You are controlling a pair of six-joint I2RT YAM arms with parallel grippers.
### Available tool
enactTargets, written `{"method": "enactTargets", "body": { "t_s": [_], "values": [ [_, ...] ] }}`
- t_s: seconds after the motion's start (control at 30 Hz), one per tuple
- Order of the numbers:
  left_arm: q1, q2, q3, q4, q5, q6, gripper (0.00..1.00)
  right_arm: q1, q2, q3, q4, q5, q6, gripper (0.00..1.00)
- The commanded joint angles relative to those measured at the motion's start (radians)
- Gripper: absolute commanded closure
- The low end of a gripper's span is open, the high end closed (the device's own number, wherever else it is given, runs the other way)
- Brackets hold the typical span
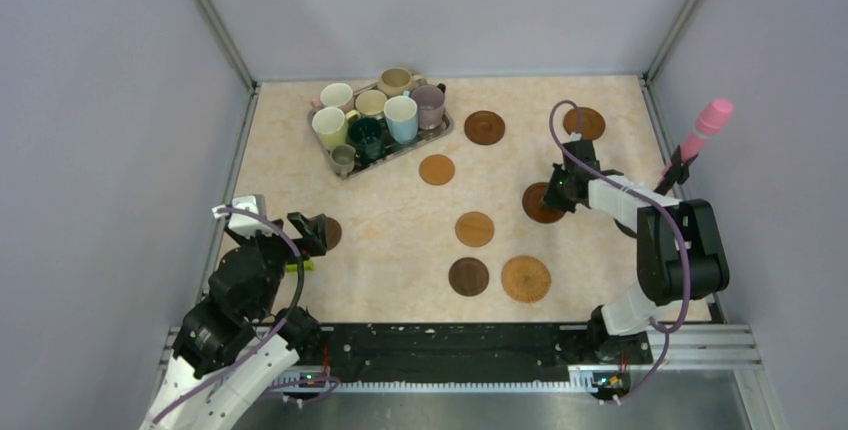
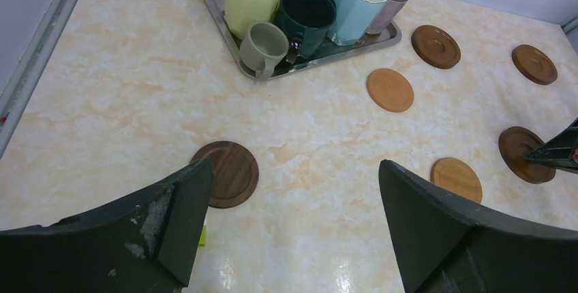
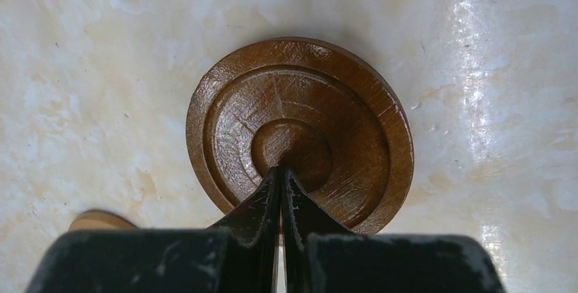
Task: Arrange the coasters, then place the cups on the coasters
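We see eight coasters [image 1: 474, 229] spread out on the table [image 1: 400, 250], not in neat rows yet. All the cups [image 1: 401, 118] stand packed in the tray [image 2: 354, 45] at the far left, so none sits on a coaster. Our right fingers [image 3: 262, 204] are squeezed together, tips on the middle of a dark brown coaster [image 3: 341, 122]. Our left fingers [image 2: 170, 218] gape wide, holding nothing. From above, the near left coaster is half hidden under that arm.

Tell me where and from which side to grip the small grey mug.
Probably pinch the small grey mug by its near rim wall, from above on the arms' side: it stands upright at the tray corner, taller mugs crowding behind.
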State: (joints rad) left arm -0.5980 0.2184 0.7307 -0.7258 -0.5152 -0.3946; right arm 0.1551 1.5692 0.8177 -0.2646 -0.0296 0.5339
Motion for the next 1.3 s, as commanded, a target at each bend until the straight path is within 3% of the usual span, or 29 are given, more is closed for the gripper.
{"method": "enactTargets", "body": {
  "t_s": [0.0,0.4,1.27],
  "values": [
    [0.004,0.013,-0.005,0.043,0.011,0.005,0.04,0.006,0.017,-0.038,-0.099,-0.056,0.004,1.0],
    [0.003,0.061,0.004,0.034,0.033,0.007,0.05,0.066,-0.016,-0.073,-0.129,-0.069,0.053,1.0],
    [0.002,-0.018,-0.003,0.039,0.035,0.002,0.05,0.192,-0.146,-0.194,-0.061,-0.041,0.198,1.0]
  ]
}}
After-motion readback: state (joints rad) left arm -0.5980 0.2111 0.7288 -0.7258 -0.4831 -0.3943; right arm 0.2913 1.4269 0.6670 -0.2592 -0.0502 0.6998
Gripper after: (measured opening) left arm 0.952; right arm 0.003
